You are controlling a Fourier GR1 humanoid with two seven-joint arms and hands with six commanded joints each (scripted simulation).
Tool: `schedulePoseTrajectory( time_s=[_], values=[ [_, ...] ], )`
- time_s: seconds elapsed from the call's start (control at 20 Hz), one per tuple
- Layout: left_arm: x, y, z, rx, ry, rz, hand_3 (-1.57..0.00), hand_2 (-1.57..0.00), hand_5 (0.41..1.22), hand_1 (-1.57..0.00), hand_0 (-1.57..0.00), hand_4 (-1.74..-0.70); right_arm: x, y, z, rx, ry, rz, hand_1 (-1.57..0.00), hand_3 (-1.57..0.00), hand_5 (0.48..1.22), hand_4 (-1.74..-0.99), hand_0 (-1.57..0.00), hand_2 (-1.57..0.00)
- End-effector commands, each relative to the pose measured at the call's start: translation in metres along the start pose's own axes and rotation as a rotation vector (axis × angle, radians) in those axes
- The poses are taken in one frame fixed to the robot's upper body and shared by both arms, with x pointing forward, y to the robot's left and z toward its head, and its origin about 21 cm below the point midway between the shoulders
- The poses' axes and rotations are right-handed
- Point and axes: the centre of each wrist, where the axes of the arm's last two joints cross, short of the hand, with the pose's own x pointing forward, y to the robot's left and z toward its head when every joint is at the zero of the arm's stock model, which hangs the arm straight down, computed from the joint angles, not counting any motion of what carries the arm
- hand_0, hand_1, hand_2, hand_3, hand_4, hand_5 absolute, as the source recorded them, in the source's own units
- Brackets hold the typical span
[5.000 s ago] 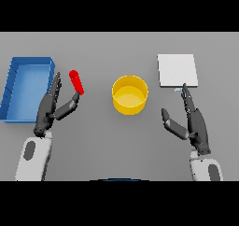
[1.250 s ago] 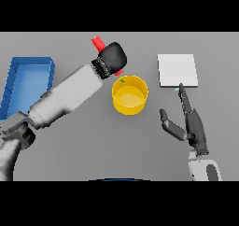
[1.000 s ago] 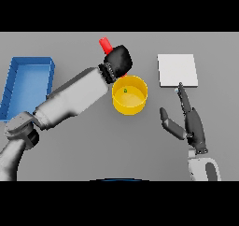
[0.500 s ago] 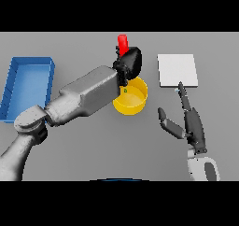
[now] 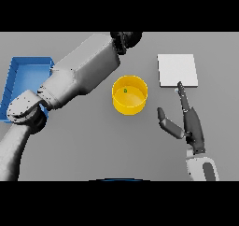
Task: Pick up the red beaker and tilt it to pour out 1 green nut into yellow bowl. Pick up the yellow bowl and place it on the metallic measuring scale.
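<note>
the left hand (image 5: 126,38) sits at the far edge of view beyond the yellow bowl (image 5: 130,95); i cannot tell its grip, and the red beaker is out of sight. one green nut (image 5: 125,90) lies inside the bowl. the right hand (image 5: 189,122) hovers fingers straight, empty, above the counter (image 5: 93,141) at the near edge of the metallic measuring scale (image 5: 177,70), probably ready to take the bowl.

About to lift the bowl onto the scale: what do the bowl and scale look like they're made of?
The bowl looks like plastic: uniform bright yellow, smooth matte wall, no glints; a small green nut lies inside. The scale is a flat pale grey square; its even, slightly bright sheen could be brushed metal, though painted plastic would look alike.
</note>
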Motion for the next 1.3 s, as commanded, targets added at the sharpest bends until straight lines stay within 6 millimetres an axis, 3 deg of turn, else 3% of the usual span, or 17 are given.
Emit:
schedulePoseTrajectory(
  time_s=[0.0, 0.05, 0.2, 0.35, 0.45, 0.6, 0.8, 0.9, 1.05, 1.25],
  values=[
    [-0.012, -0.001, 0.002, -0.004, 0.042, 0.052, -1.26, -1.57, 1.221, -1.57, -1.57, -1.73, 0.000, 0.002, -0.001, 0.003, 0.000, -0.001, 0.00, 0.00, 0.681, -1.024, 0.00, 0.00],
    [-0.026, -0.002, 0.004, -0.009, 0.068, 0.088, -1.02, -1.57, 1.221, -1.57, -1.57, -1.73, -0.001, -0.003, 0.000, -0.004, 0.003, -0.004, 0.00, 0.00, 0.680, -1.028, 0.00, 0.00],
    [-0.071, -0.019, 0.018, -0.002, 0.152, 0.307, -1.29, -1.57, 1.221, -1.57, -1.57, -1.73, -0.002, 0.000, 0.000, -0.001, -0.003, -0.022, 0.00, 0.00, 0.683, -1.001, 0.00, 0.00],
    [-0.114, -0.046, 0.038, -0.021, 0.312, 0.589, -1.43, -1.57, 1.221, -1.57, -1.57, -1.73, -0.002, 0.000, -0.004, 0.003, -0.015, -0.019, 0.00, 0.00, 0.672, -0.990, 0.00, 0.00],
    [-0.130, -0.071, 0.051, -0.013, 0.414, 0.776, -1.44, -1.57, 1.221, -1.57, -1.57, -1.74, -0.001, -0.001, -0.006, -0.001, -0.002, -0.040, 0.00, 0.00, 0.668, -1.004, 0.00, 0.00],
    [-0.143, -0.133, 0.078, 0.002, 0.598, 1.040, -1.45, -1.57, 1.221, -1.57, -1.57, -1.74, -0.003, 0.001, -0.005, 0.005, -0.004, -0.064, 0.00, 0.00, 0.666, -1.002, 0.00, 0.00],
    [-0.129, -0.207, 0.107, -0.017, 0.835, 1.306, -1.41, -1.57, 1.221, -1.57, -1.57, -1.74, -0.003, 0.003, -0.006, 0.010, 0.000, -0.052, 0.00, 0.00, 0.655, -1.034, 0.00, 0.00],
    [-0.116, -0.235, 0.118, -0.017, 0.941, 1.452, -1.43, -1.57, 1.221, -1.57, -1.57, -1.74, 0.000, 0.004, -0.008, 0.012, -0.002, -0.049, 0.00, 0.00, 0.653, -1.050, 0.00, 0.00],
    [-0.088, -0.266, 0.127, -0.004, 1.052, 1.622, -1.46, -1.57, 1.221, -1.57, -1.57, -1.74, -0.002, 0.007, -0.006, 0.013, 0.017, -0.029, 0.00, 0.00, 0.652, -1.048, 0.00, 0.00],
    [-0.047, -0.288, 0.136, 0.003, 1.153, 1.795, -1.48, -1.57, 1.221, -1.57, -1.57, -1.74, 0.004, 0.001, -0.009, 0.002, 0.002, 0.008, 0.00, 0.00, 0.648, -1.054, 0.00, 0.00]
  ],
)
